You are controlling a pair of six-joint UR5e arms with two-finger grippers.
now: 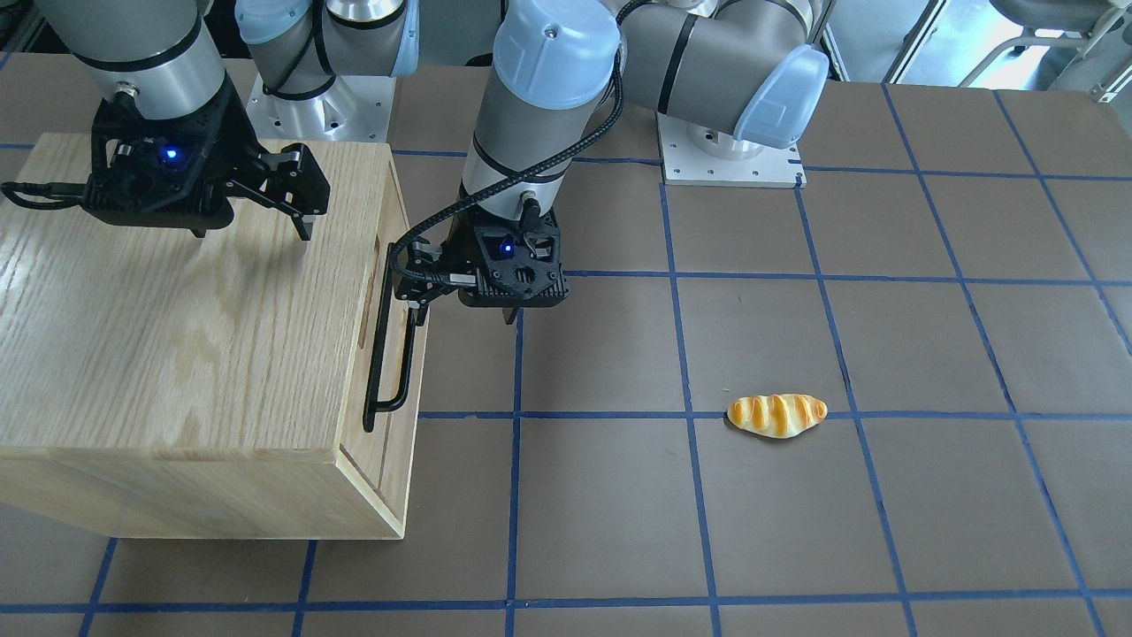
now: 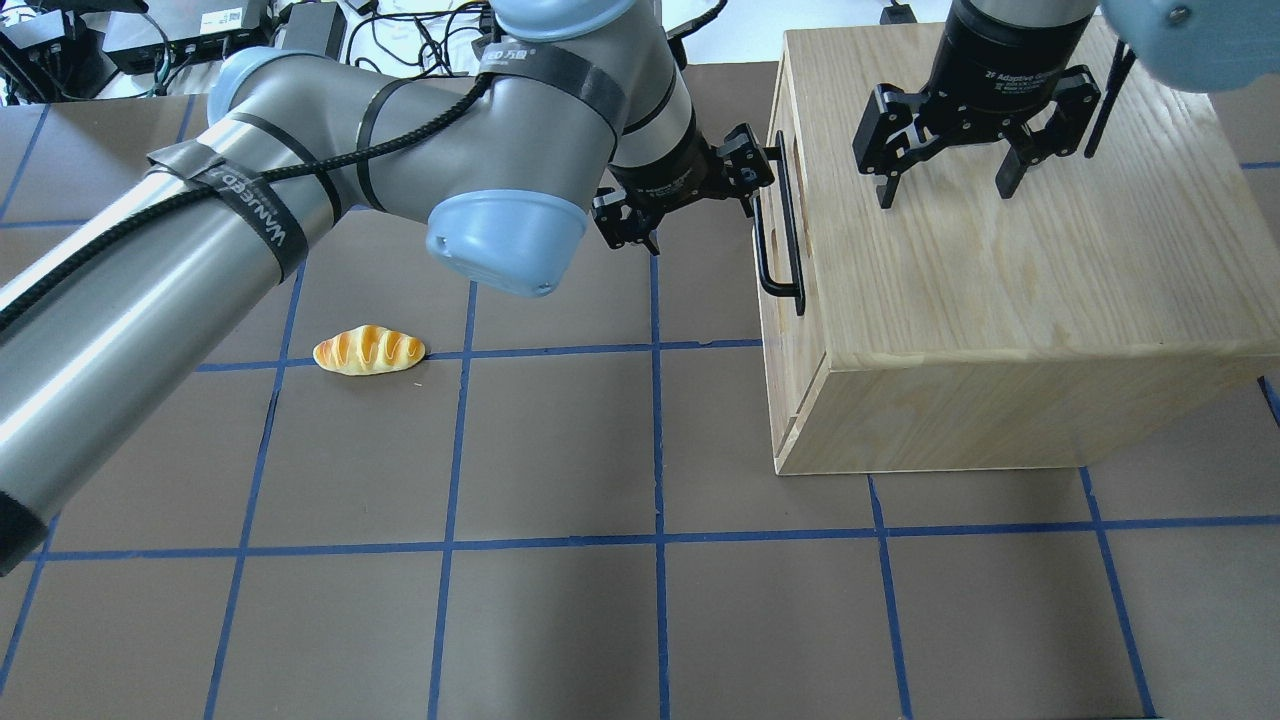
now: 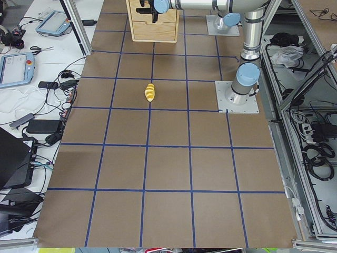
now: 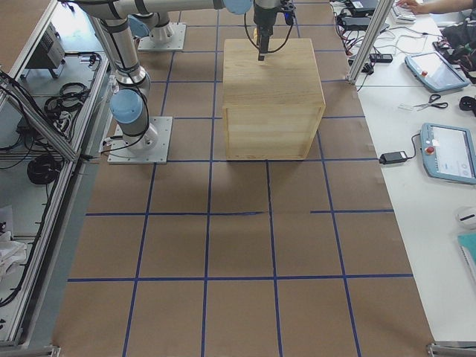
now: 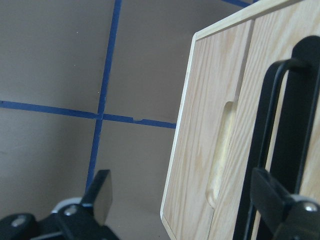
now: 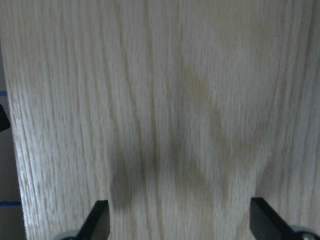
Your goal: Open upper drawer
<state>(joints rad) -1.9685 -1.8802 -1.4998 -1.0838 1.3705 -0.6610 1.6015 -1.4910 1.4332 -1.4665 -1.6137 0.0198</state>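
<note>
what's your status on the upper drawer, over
Left gripper open at the long black metal bar handle, not clamped. Right gripper open above oak-grain cabinet. Pale-wood upper drawer shut. Glazed bread roll lies well clear.

I note the upper drawer (image 5: 220, 75): pale matt wood, fine grain. Its bar handle (image 2: 789, 225) is black metal with a slight sheen. The tabletop (image 2: 560, 450) is matt brown. In the overhead view, the bread roll (image 2: 369, 350) at 9 o'clock looks glossy.

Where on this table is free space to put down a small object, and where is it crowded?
Bare: the brown gridded table between the golden bread roll and the oak-grain cabinet, and the rows on the operators' side of both. Crowded: by the black bar handle, where the open left gripper sits.
</note>
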